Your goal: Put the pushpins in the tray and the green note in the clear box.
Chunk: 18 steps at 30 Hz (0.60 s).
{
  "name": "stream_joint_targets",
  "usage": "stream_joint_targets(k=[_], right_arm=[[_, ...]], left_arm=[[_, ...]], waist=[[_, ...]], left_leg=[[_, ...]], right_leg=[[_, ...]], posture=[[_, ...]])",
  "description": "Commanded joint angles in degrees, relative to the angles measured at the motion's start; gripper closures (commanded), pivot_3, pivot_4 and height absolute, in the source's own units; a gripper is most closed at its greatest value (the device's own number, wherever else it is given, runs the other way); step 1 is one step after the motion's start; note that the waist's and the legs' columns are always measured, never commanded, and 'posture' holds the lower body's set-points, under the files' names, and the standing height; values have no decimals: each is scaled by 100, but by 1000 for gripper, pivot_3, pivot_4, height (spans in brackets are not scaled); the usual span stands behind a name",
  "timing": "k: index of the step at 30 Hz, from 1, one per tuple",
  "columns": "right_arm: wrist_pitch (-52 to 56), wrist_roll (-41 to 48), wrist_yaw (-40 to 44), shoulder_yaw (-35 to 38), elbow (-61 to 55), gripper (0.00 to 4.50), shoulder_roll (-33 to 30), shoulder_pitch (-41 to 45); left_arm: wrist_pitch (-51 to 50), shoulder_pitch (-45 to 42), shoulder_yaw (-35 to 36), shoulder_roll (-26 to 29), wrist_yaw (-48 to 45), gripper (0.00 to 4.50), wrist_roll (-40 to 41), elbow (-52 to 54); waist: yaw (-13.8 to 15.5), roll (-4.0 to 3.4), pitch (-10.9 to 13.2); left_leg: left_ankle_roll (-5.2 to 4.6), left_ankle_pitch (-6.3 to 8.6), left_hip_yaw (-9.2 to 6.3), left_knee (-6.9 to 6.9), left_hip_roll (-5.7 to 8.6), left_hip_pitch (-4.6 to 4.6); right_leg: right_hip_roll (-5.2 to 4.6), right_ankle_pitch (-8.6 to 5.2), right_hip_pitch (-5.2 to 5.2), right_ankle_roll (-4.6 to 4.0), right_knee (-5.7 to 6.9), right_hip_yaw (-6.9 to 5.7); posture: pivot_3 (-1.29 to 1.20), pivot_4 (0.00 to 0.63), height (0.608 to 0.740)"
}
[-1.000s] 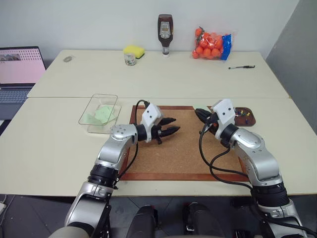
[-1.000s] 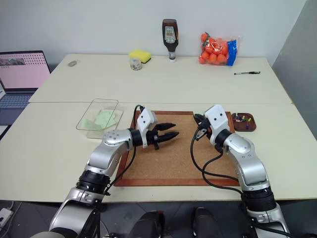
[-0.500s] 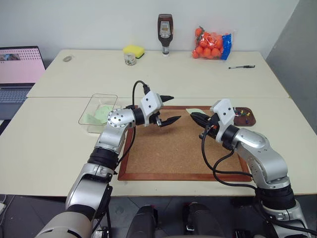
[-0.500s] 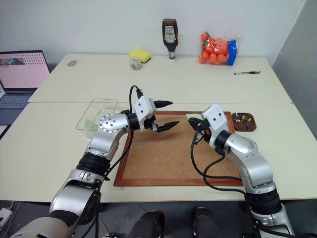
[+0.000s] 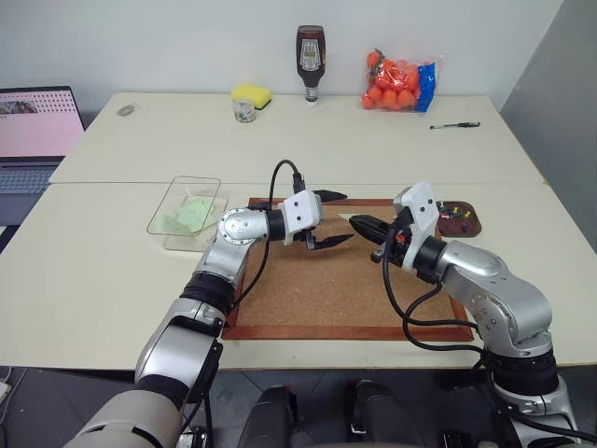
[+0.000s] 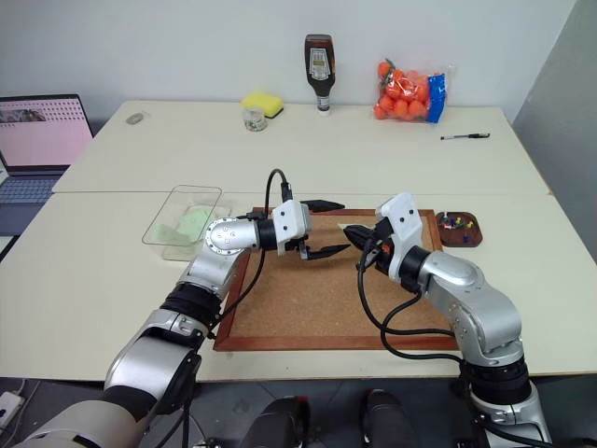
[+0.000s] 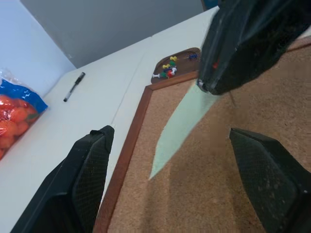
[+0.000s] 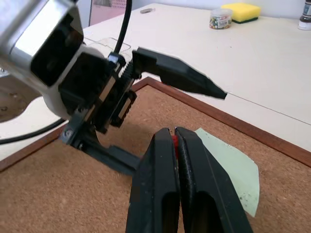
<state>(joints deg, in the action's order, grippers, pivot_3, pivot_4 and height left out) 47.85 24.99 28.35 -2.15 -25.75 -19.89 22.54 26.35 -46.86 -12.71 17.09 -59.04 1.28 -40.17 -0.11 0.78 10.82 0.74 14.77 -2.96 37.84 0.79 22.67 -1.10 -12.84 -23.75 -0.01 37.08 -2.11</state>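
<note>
1. Left eye view: the left gripper [image 5: 331,219] hangs over the far part of the corkboard [image 5: 317,299], its two black fingers spread wide, one above the other, with nothing between them.
2. The right gripper [image 5: 359,224] faces it from the other side, fingers pressed together on the green note [image 5: 347,217], which sticks out from their tips toward the left gripper.
3. Right wrist view: the closed fingers [image 8: 165,194] have a spot of red showing in the seam between them; what it is cannot be told. The green note [image 8: 233,170] fans out beyond them above the cork.
4. Left wrist view: the note [image 7: 180,128] hangs as a pale green strip from the dark right gripper [image 7: 214,85], between the open left fingers [image 7: 87,179] but touching neither.
5. The tray [image 5: 462,219] sits at the far right corner of the corkboard, just outside its frame, and the pushpins [image 5: 453,213] lie in it as a small coloured heap.
6. The clear box [image 5: 187,213] stands on the surface beside the corkboard's far left corner, with pale green paper [image 5: 191,215] lying in it.
7. Along the far edge of the surface stand a small jar [image 5: 244,111], a yellow sponge [image 5: 252,94], a brown bottle [image 5: 311,54] and a bag of oranges [image 5: 399,82]; a pen [image 5: 455,125] lies toward the far right corner.
8. An open laptop [image 5: 35,126] sits off the left edge.
</note>
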Motion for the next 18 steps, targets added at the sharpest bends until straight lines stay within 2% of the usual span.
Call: stream_joint_targets(k=[1,3,9,14,16,18], right_arm=[[72,242,-88,159,-344,4500,39,122],[116,316,-122,150,-364,4500,60,129],[187,454,-213,128,-420,4500,85,122],[218,510,-263,90,-459,4500,102,95],[231,521,-279,66,-476,4500,119,87],[238,532,-294,53,-486,4500,129,81]], left_arm=[[247,-148,-41,-53,-101,1269,-28,-61],[352,-182,-57,-62,-90,1594,-74,-204],[547,-242,-43,-100,-64,3025,-136,-428],[603,-259,-28,-119,-97,4036,-125,-513],[592,-259,-22,-123,-140,4379,-101,-534],[590,-259,-13,-129,-167,4472,-84,-547]], waist=[[0,0,0],[-1,0,0],[-1,0,0],[-1,0,0],[-2,0,0],[-1,0,0]], left_leg=[[0,0,0,0,0,0],[0,0,-1,1,0,2],[0,0,1,2,0,3],[0,0,1,2,0,3],[0,0,2,2,0,3],[0,0,2,2,0,3]], right_leg=[[0,0,0,0,0,0],[0,0,-2,0,0,0],[1,0,-2,0,2,-3],[1,0,-2,0,2,-1],[1,0,-2,0,2,-2],[1,0,-2,0,3,-2]], posture=[[0,150,740],[0,150,740],[0,150,740],[0,150,740],[0,150,740],[0,150,740]])
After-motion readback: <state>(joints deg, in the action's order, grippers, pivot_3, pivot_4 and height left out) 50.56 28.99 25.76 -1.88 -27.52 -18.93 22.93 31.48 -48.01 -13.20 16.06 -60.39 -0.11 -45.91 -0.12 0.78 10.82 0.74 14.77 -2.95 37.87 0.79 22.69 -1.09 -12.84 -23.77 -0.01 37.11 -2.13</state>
